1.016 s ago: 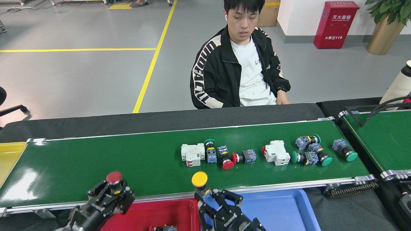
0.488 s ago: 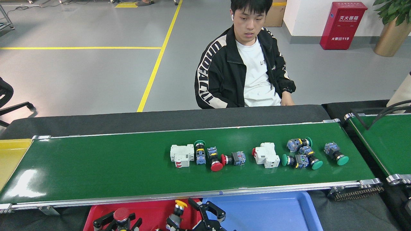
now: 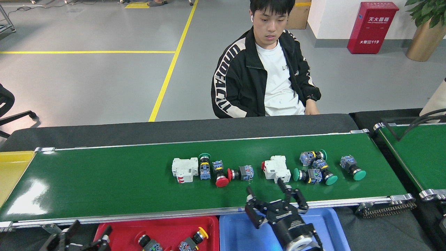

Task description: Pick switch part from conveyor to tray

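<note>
The conveyor (image 3: 104,181) carries a row of switch parts. From the left: a white breaker (image 3: 184,169), a green-capped switch (image 3: 204,165), two red-capped switches (image 3: 220,176), a second white breaker (image 3: 277,169) and several green-capped switches (image 3: 313,172). My right gripper (image 3: 264,186) is open and empty, over the belt's near rail just in front of the second breaker. My left gripper (image 3: 90,229) is open and empty at the bottom left, beside the red tray (image 3: 163,228). A red-capped switch (image 3: 143,240) and a yellow-capped switch (image 3: 195,238) lie in that tray.
A blue tray (image 3: 237,233) sits under my right arm. A person (image 3: 264,76) sits behind the conveyor. A yellow bin (image 3: 10,170) stands at the belt's left end. An angled second green belt (image 3: 418,153) is at the right, and a chain (image 3: 383,207) by the roller.
Both grippers let go of their switches, which now lie in the red tray. The left gripper drew back to the bottom left; the right rose to the belt edge. Parts on the belt drifted left.
</note>
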Action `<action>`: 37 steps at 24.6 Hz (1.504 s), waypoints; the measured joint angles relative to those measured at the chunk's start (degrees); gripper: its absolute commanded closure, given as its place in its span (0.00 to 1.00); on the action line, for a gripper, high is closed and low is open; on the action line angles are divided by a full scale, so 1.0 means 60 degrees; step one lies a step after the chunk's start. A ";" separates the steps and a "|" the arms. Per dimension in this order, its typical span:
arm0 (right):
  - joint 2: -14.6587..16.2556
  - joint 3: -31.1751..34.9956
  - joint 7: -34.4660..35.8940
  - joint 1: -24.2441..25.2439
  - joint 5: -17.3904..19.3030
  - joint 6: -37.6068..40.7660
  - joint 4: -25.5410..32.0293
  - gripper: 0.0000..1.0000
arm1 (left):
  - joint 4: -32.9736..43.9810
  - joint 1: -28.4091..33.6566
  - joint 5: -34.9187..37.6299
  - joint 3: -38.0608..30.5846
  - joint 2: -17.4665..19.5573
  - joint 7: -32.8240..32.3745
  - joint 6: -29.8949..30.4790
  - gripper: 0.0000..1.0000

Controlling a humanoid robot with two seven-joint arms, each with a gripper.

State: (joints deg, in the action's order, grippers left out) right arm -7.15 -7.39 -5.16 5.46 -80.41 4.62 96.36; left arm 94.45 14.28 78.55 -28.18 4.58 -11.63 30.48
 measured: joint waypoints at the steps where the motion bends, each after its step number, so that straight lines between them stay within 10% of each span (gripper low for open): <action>1: 0.0000 0.0007 0.0084 0.0349 0.0000 -0.0013 0.0160 0.00 | 0.0015 0.0000 -0.0001 0.0003 0.0000 -0.0001 -0.0041 0.00; 10: -0.0005 -0.0381 0.0260 0.0690 -0.0223 -0.0213 0.0178 0.00 | -0.0681 -0.1770 0.1160 0.1723 -0.0096 -0.0372 -0.1069 0.00; 23: -0.0241 -0.3445 0.0248 -0.4051 0.0092 -0.3973 -0.5286 0.01 | -0.2476 -0.3788 0.1319 0.4010 -0.0203 -0.0516 -0.2703 0.00; 27: -0.0243 -0.3958 0.0264 -0.4738 0.0615 -0.4130 -0.6044 0.28 | -0.3668 -0.4792 0.1319 0.4335 -0.0236 -0.0542 -0.2976 0.01; 29: -0.0243 -0.4055 0.0366 -0.4763 0.0638 -0.4129 -0.6102 0.72 | -0.4309 -0.5270 0.1323 0.4387 -0.0217 -0.0557 -0.3059 0.13; 30: -0.0243 -0.4092 0.0411 -0.4763 0.0638 -0.4065 -0.6113 0.79 | -0.4555 -0.5431 0.1324 0.4400 -0.0184 -0.0545 -0.3073 0.34; 33: -0.0244 -0.4178 0.0554 -0.4772 0.0643 -0.3387 -0.6118 0.91 | -0.4978 -0.5626 0.1323 0.4414 0.0152 -0.0442 -0.2998 0.84; 37: -0.0218 -0.4183 0.0641 -0.4760 0.0653 -0.2707 -0.5746 0.91 | -0.5131 -0.5632 0.1227 0.4386 0.0467 -0.0269 -0.2843 0.94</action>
State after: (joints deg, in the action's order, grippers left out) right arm -8.46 -32.49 -1.31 -23.09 -76.50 -11.63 61.88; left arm 63.66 -19.51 85.91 -1.86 7.38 -13.25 13.42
